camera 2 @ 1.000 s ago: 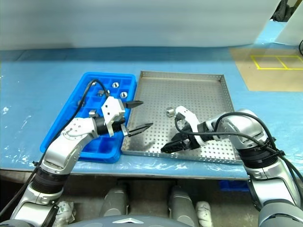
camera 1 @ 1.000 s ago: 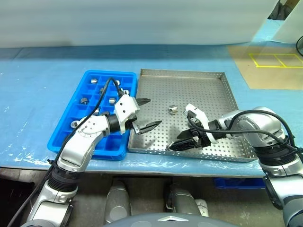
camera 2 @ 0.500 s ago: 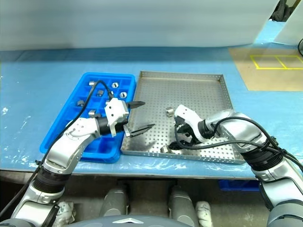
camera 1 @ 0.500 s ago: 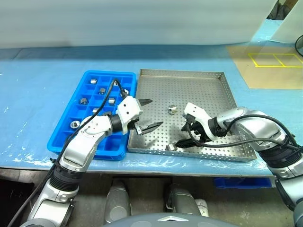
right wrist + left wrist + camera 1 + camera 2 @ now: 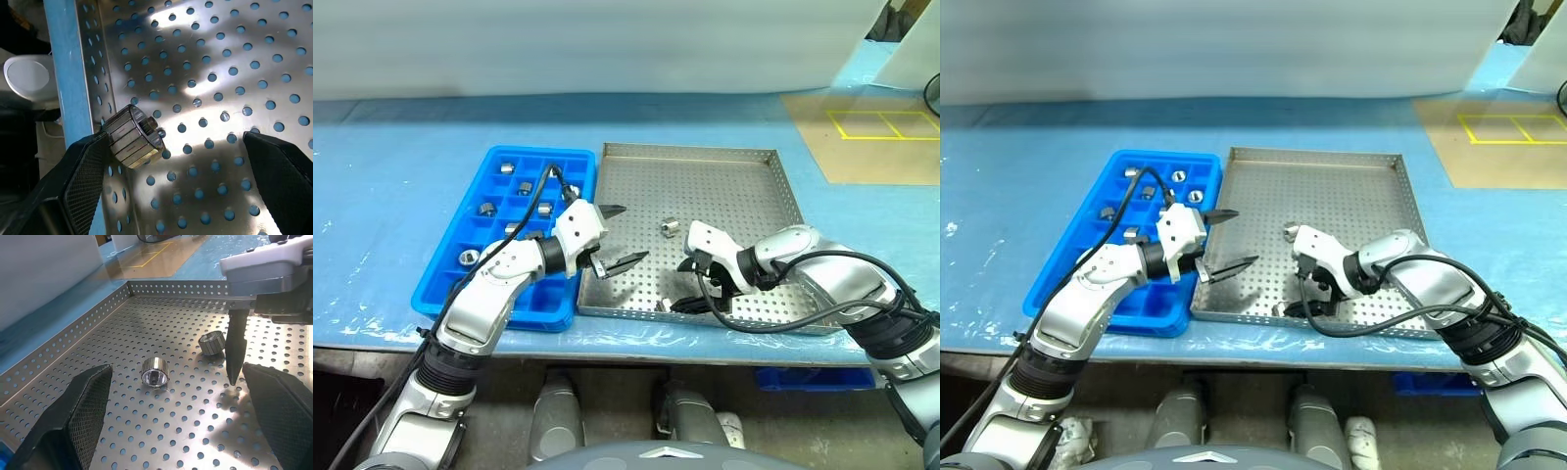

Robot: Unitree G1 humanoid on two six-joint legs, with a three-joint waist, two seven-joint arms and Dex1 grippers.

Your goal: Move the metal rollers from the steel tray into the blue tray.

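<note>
The steel tray (image 5: 734,186) lies right of the blue tray (image 5: 494,313), which holds several metal rollers (image 5: 487,208) in its compartments. Two rollers lie on the steel tray: one mid-floor (image 5: 670,227), one against the front rim (image 5: 663,305). My right gripper (image 5: 683,289) points down at the front roller, open. In the right wrist view that roller (image 5: 132,137) lies beside one finger (image 5: 83,176), just inside the jaws. My left gripper (image 5: 622,235) hovers level over the steel tray's left edge, open and empty. The left wrist view shows both rollers (image 5: 155,372) (image 5: 212,342) ahead.
Both trays rest on a blue-covered table near its front edge (image 5: 607,338). A brown mat with yellow tape (image 5: 876,137) lies at the back right. A pale sheet (image 5: 607,49) closes off the back. A black cable (image 5: 744,323) loops under my right wrist.
My right wrist has rolled, and its fingers have swung from lying flat over the tray front to pointing down, uncovering the roller by the front rim. The left gripper has stayed put.
</note>
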